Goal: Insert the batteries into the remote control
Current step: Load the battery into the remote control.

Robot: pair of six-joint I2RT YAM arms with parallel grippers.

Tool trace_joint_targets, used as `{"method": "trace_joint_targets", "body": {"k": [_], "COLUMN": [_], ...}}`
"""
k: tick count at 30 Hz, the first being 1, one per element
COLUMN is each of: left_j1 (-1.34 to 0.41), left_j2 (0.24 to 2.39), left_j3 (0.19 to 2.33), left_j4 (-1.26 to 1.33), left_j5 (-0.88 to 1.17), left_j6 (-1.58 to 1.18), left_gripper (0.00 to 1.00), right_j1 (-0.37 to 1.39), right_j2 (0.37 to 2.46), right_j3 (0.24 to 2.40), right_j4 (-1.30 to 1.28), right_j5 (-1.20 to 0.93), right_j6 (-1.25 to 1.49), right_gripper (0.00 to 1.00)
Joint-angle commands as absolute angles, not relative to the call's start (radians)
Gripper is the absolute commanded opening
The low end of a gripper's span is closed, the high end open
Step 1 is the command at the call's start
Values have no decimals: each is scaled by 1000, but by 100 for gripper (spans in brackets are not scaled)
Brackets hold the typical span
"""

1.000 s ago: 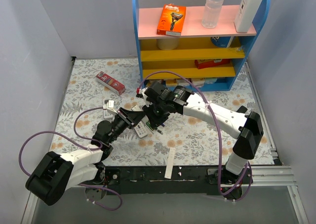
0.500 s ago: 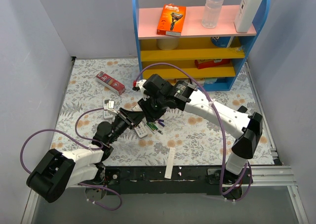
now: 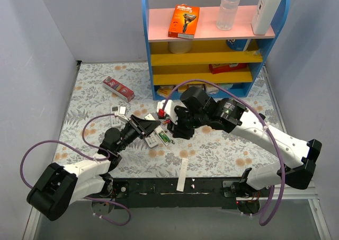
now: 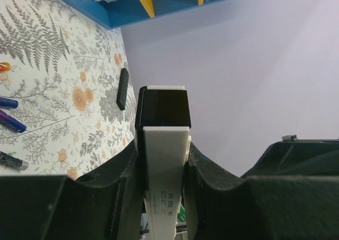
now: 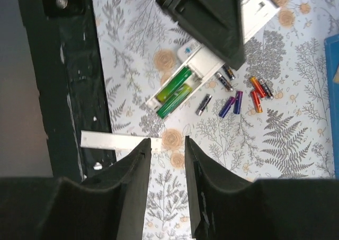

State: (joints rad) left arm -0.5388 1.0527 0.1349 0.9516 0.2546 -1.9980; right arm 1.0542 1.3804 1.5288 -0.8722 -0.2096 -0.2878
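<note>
Far out to the left of the blue shelf, flat on the flowery tabletop: a red box.

Next, in front of the shelf's left post, the left fingers. Shut tight on a white remote control with a black end. One finger pressed on each long side of it, with no gap left. Black end pointing away from the wrist.

Just below those fingers in the right wrist view, an open white battery slot. Inside it, two green batteries, side by side. Part of the held remote or a second one: cannot tell.

Just beside the slot, on the shelf side, loose batteries lying on the tabletop. Purple-blue, red-orange and black, all close together.

Then, in front of the left part of the shelf, the right fingers. Hanging above the tabletop, pointing down at it. Open only a little, with a narrow gap. Nothing in the gap, and touching nothing.

Well apart from the shelf, next to the black rail at the near edge: a thin white strip, lying flat.

Up on top of the shelf, from left to right: an orange box, a clear bottle and a white bottle, both bottles standing up.
</note>
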Motion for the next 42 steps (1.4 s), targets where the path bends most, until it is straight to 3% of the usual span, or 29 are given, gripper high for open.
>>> {"method": "trace_joint_targets", "body": {"k": [1,21,42], "left_j1": [-542,-542,-543], "left_j2": [1017,1020,1031], "left_j3": [199,271,279], "left_j4": [901,822,825], "left_j5": [328,405,410], "left_j6": [-2105,-2120,-2132], "left_gripper": [0,0,0], "right_j1": [1057,1058,1065], "right_j2": [1319,1345,1384], "right_j3": [1418,1348,1364], "right_j4": [-827,-756,-762], "right_j5": [-287,-379,-318], "right_j6": [-512,-591,-568], "right_gripper": [38,26,27]}}
